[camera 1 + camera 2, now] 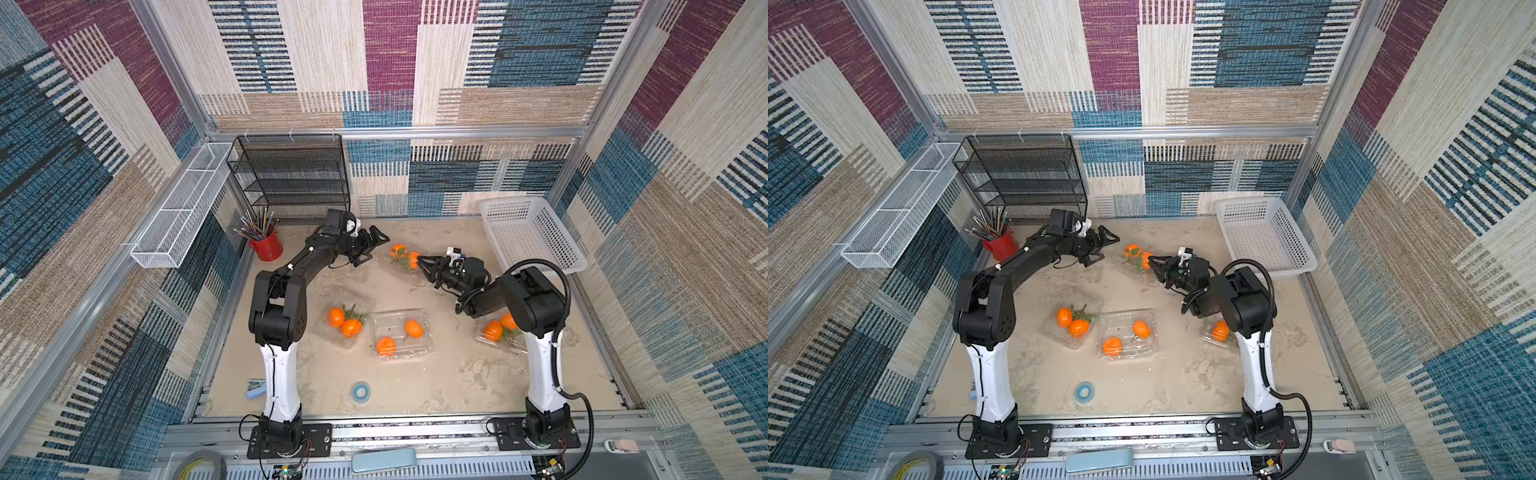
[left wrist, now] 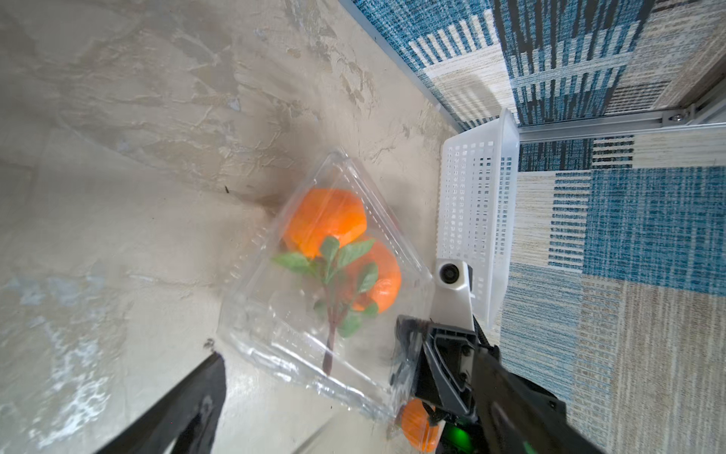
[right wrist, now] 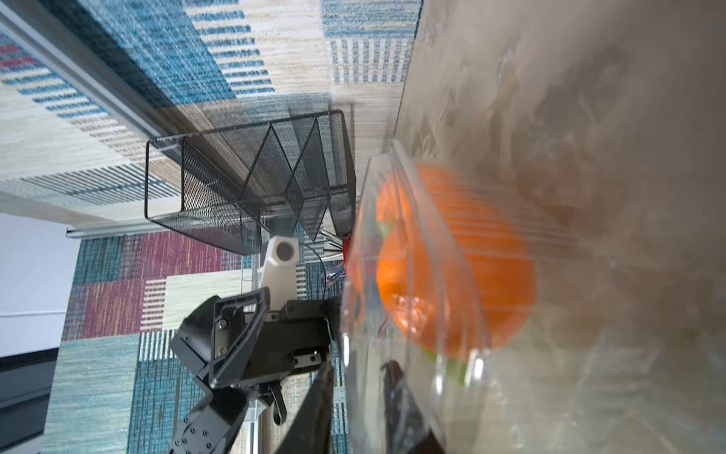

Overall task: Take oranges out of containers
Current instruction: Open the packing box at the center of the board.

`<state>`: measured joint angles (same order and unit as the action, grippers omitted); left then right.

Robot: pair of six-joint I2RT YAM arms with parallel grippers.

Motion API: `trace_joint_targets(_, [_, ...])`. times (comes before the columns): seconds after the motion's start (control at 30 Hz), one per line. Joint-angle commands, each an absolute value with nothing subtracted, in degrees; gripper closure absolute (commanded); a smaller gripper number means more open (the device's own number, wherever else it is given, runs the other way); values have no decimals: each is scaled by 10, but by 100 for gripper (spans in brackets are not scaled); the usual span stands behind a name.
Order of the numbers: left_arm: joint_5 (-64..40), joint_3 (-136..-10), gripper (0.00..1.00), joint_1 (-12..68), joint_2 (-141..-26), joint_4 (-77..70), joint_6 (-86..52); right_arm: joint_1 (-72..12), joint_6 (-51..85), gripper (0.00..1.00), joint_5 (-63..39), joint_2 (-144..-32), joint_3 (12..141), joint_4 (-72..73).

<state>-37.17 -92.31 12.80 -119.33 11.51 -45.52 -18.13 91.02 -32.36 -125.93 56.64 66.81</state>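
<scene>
In both top views the left claw is spread wide, and nothing is held in it. The far clear box, with two oranges inside, is seen between the two claws, a little apart from the left one. The right claw is set at that box's near edge, with its fingers narrow. Bare table is seen on the far side of both claws, up to the back wall. The white basket is seen off to the side of the right claw, well apart. Three more clear boxes with oranges are laid on the near side of the claws. One is partly hidden by the right arm.

In the left wrist view the far clear box is seen ahead of the left claw, with fruit and green leaves inside. Its corner is met by the right claw. Open table is seen along the box's other edges.

In the right wrist view a clear wall of the box is seen between the right claw's fingers. It is not pinched tight yet. Blurred oranges are seen just past the fingertips.
</scene>
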Motion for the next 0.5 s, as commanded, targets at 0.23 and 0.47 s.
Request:
trace_joint_targets(0.23, [-411,-797,2,133,-1184,-138,-620,-167,954,72,-275,-1270,620,636])
trace_joint_targets(0.47, [-396,-768,9,156,-1177,-158,-641,-158,976,73,-273,-1295,625,656])
